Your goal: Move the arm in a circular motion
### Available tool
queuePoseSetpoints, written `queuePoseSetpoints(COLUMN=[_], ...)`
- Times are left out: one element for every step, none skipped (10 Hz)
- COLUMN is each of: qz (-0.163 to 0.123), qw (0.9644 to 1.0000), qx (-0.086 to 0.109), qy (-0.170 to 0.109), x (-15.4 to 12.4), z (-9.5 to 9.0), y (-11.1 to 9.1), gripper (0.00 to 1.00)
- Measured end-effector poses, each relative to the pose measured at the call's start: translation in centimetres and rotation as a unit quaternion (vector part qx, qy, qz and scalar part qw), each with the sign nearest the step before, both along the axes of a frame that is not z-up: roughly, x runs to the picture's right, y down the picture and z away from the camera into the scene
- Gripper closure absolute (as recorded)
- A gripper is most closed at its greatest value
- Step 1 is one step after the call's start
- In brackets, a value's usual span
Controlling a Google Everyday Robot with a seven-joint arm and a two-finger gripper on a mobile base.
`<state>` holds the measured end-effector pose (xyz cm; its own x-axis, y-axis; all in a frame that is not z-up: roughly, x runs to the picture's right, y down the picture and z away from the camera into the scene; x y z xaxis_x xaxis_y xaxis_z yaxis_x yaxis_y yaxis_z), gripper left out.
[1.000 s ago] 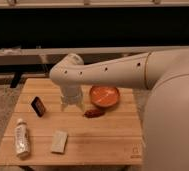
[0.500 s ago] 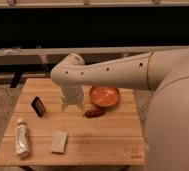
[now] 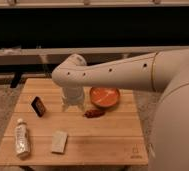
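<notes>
Arm [image 3: 113, 73]: a thick, smooth, cream-white tube with a row of small dark holes along its side. It enters from a bulky rounded body at the right edge and reaches left across the upper half of the view, above the back of the worktop [image 3: 103, 141]. It ends in a bulbous joint, from which a narrower segment drops straight down. Tool [image 3: 73, 103]: the pale lower end of that segment. It hangs over the rear centre of the worktop, just left of the bowl; it is partly open, but contact with the surface cannot be confirmed. Worktop: light wood in lengthwise planks with a matte grain and a small mark near the front right corner. Bowl [image 3: 105, 97]: round, shallow, orange, glossy inside. A small reddish-brown item [image 3: 94, 113], irregular in shape, lies just in front of the bowl. A dark flat rectangular object [image 3: 38, 106] stands tilted to the left of the tool. A clear plastic bottle [image 3: 21, 139] with a white cap lies on its side at the front left. A pale rectangular block [image 3: 59, 142] lies flat near it. Grey carpet [image 3: 0, 105] shows at the left. A pale horizontal rail [image 3: 28, 51] crosses the dark background.
</notes>
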<state>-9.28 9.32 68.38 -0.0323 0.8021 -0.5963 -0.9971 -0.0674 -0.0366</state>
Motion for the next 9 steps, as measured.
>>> queuePoseSetpoints(qz=[0.004, 0.009, 0.011, 0.013, 0.017, 0.020, 0.023, 0.024, 0.026], qw=[1.0000, 0.9999, 0.9999, 0.9999, 0.9998, 0.9998, 0.9997, 0.9997, 0.9996], qx=[0.001, 0.002, 0.003, 0.003, 0.003, 0.004, 0.005, 0.005, 0.006], qy=[0.002, 0.005, 0.005, 0.003, 0.003, 0.006, 0.008, 0.006, 0.004], x=[0.5, 1.4, 1.5, 1.2, 1.3, 2.2, 2.8, 2.7, 2.3], z=[-0.2, -0.5, -0.7, -0.8, -0.9, -1.0, -1.1, -1.2, -1.4], y=[0.1, 0.3, 0.4, 0.5, 0.5, 0.6, 0.6, 0.7, 0.7], gripper=[0.35, 0.35, 0.35, 0.35, 0.35, 0.35, 0.35, 0.35, 0.35])
